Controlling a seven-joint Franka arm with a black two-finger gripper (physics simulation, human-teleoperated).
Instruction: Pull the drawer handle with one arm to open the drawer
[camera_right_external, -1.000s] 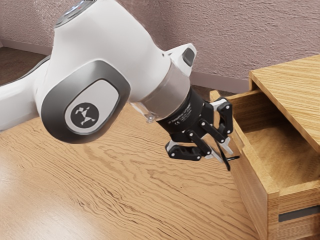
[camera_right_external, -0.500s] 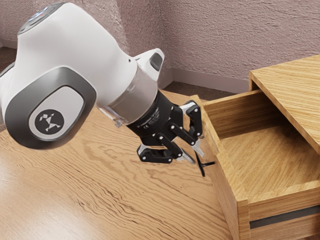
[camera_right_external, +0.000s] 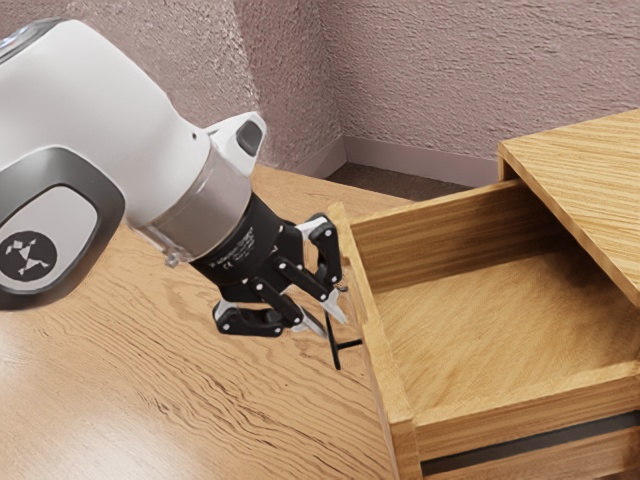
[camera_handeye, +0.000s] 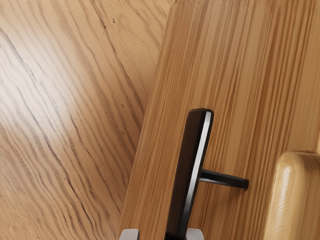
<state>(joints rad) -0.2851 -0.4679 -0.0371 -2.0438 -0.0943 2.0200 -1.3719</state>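
At 9 o'clock of the wide-open drawer (camera_right_external: 375, 330), the pincer (camera_right_external: 335, 318) is narrowly closed, apparently clamping the black handle (camera_handeye: 192, 170) on its front panel. Bare table (camera_right_external: 150, 400) spreads from the pincer's 6 to 9 o'clock.

Light grained-wood drawer (camera_right_external: 452, 236), black handle (camera_handeye: 192, 169), white arm (camera_right_external: 95, 140).

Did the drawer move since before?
Yes. The drawer slid further out from the cabinet, toward the exterior view's left, with the gripper shut on its handle.
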